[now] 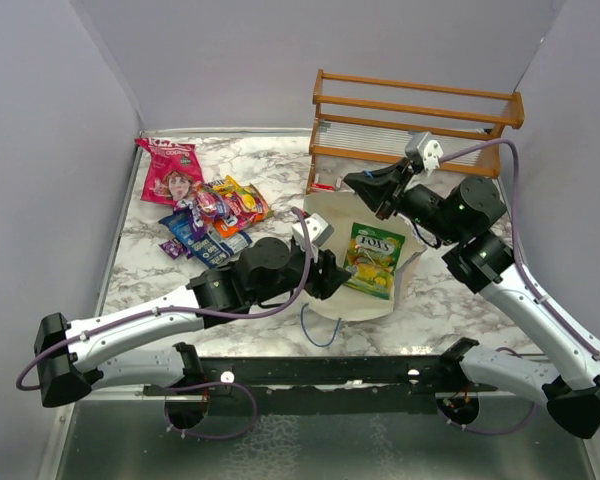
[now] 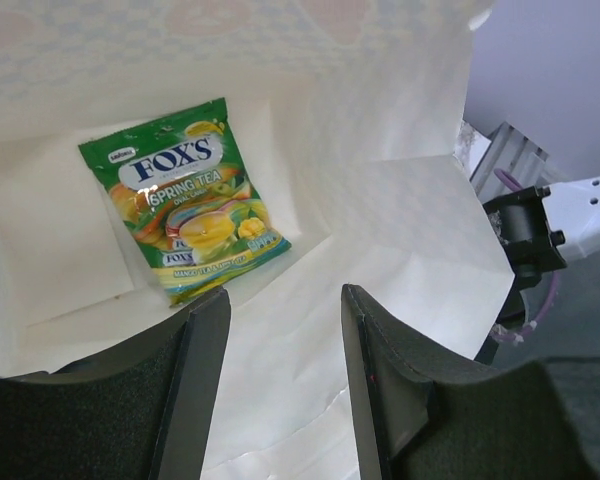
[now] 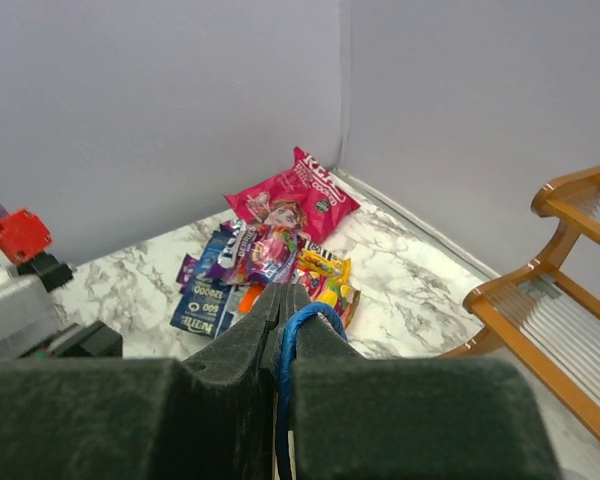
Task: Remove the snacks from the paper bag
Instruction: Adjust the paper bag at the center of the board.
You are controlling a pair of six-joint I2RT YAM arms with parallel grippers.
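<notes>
Top external, left arm (image 1: 230, 285): stretches low and diagonally from the near-left corner toward the middle of the counter (image 1: 450, 300), ends at the mouth of the paper bag (image 1: 325, 292), which lies on its side. Right arm (image 1: 460, 215): rises from the near-right corner, folds at the elbow, points leftward just in front of the wooden rack (image 1: 420, 110), at the bag's far edge.

Left wrist, jaws: about half open, holding nothing, aimed into the bag's cream inside. Green-yellow packet (image 2: 185, 205): lies flat on the bag's inner wall, ahead of the jaws and left of their gap, just beyond the tip of the finger (image 2: 195, 380) on the left of the view. Runs lengthwise from upper left to lower right there, printed name toward the far end. From above, lies with its long axis roughly away from the arm bases, slightly tilted, name at the far end.

Right wrist, jaws: pressed together on a blue cord handle (image 3: 298, 335), looped out at the fingertips.

Other snacks (image 1: 212, 212): heaped on the far-left counter, well apart from the bag. Pink-red bag (image 1: 172, 170) farthest back, with blue, orange and purple packets overlapping just in front.
</notes>
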